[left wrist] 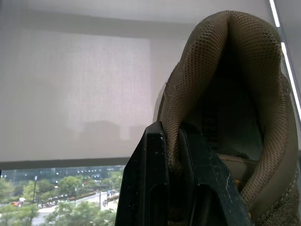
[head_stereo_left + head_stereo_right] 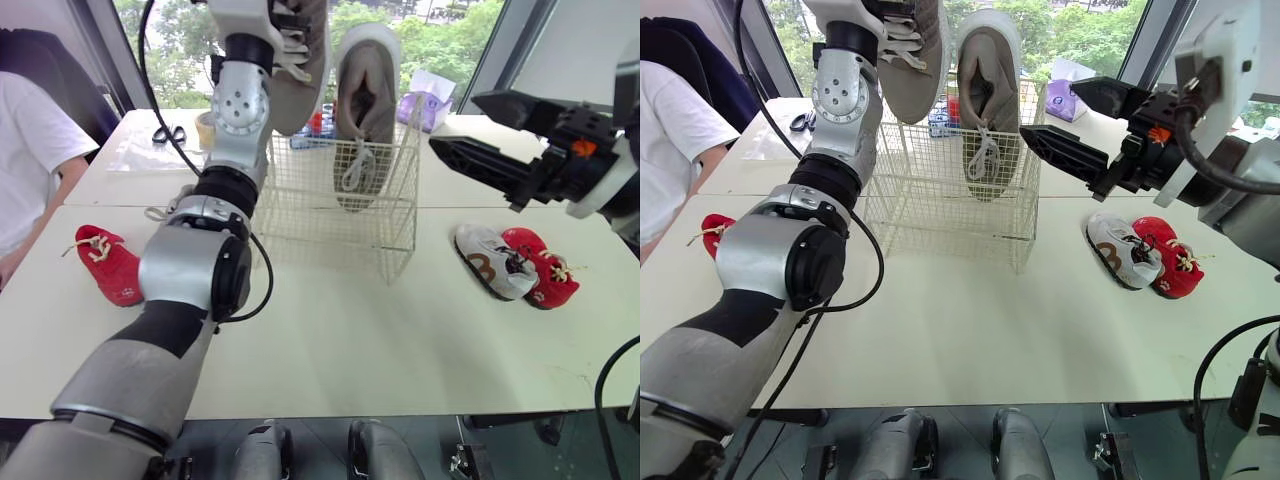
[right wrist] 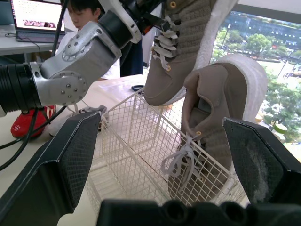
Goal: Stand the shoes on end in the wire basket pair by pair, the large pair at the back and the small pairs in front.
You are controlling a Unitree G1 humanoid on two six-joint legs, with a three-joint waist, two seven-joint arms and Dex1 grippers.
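Although the left hand [image 1: 171, 134] clamps a tan shoe [image 1: 221, 61], head views crop it.

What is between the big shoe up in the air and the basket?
Nothing visible. The left pincer holds the big shoe above the wire basket, whose top is open. Its twin stands at the basket's right side, leaving the left side free.
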